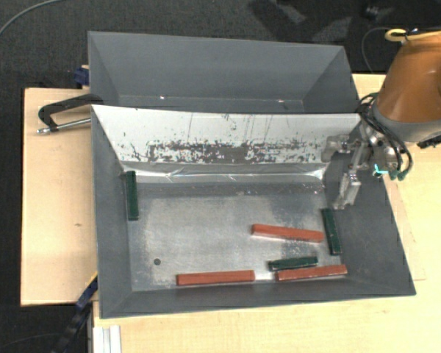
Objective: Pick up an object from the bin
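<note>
I count 3 red-brown bars (287,232), 3 dk-green bars (132,195). Gripper (345,191) at right wall by rightmost green bar (331,231); can't tell grip state.

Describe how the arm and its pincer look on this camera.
The arm's wrist wears a rounded, glossy orange cover. Below it, black cables loop around a dark collar, with a small teal spot. The pincer is pale grey metal, boxy and narrow.
</note>
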{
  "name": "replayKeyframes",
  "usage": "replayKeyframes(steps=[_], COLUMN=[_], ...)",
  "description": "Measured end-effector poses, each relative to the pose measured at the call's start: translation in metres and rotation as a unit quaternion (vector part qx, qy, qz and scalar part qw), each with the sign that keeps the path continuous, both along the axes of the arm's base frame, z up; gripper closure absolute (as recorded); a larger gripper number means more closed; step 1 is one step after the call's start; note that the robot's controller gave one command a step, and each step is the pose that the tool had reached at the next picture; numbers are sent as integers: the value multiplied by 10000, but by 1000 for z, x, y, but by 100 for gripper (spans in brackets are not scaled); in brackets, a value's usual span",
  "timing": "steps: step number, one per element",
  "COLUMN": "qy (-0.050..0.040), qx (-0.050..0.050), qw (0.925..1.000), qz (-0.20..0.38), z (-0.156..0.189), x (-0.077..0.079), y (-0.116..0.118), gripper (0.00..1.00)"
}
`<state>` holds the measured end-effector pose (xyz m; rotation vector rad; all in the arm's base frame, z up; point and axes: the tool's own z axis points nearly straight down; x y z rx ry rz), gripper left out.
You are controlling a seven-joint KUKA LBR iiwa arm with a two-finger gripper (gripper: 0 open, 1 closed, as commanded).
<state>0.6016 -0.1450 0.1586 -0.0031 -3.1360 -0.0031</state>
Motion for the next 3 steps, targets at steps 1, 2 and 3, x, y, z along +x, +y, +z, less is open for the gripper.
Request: replayKeyframes(steps=[1, 2, 3], qy=[-4, -44, -100], qx=[9, -9, -25], qw=[9948, 9947, 9914], qz=[1023, 1026, 1304], z=[-90, -87, 49], x=[-80, -77, -80], y=[31, 30, 38], gripper=[0, 100, 100])
